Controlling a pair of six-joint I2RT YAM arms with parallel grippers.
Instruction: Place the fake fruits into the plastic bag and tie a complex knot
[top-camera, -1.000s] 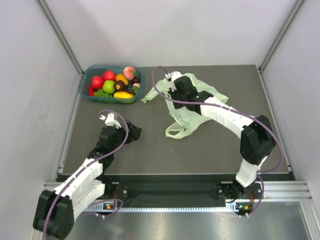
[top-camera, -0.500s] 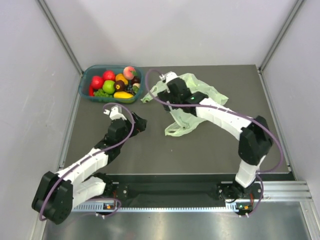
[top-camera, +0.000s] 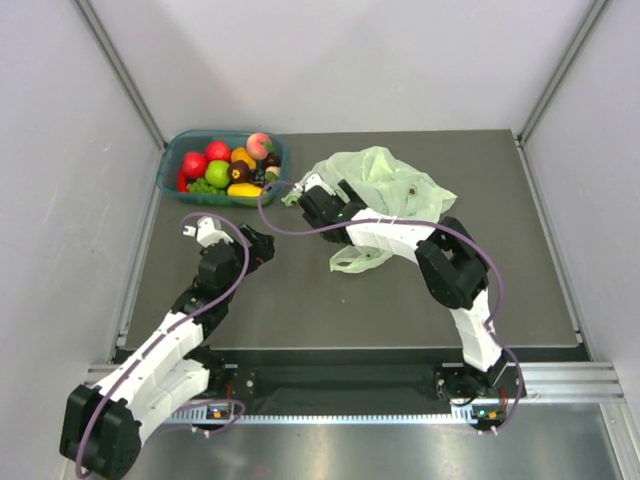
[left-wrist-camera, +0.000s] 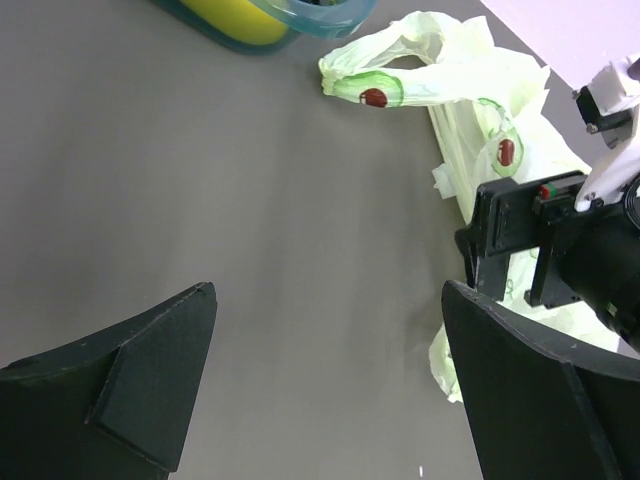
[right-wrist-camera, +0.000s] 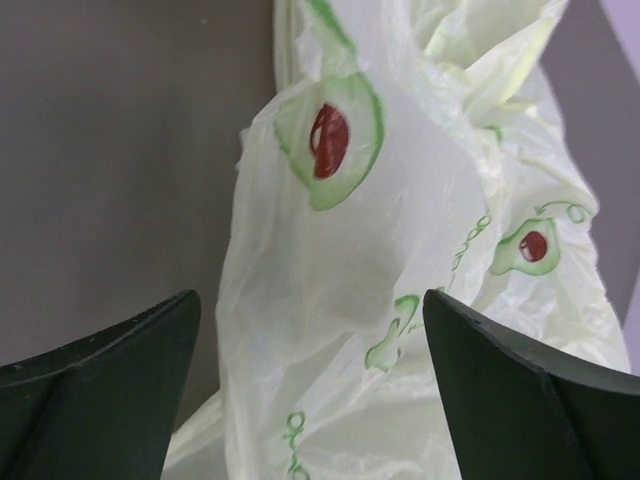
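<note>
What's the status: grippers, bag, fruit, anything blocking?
Left gripper open, empty. Right gripper open over the crumpled plastic bag. Fake fruits all in the teal tub. No obstruction seen.

From up top the right arm (top-camera: 385, 232) covers the near-left part of the bag (top-camera: 395, 185), and the right end effector (top-camera: 305, 198) is too small there to read its jaws. The left wrist view chops the tub (left-wrist-camera: 335, 18) at the top edge, so only a sliver of mango (left-wrist-camera: 235, 18) shows. In the right wrist view the bag runs off top and bottom.
</note>
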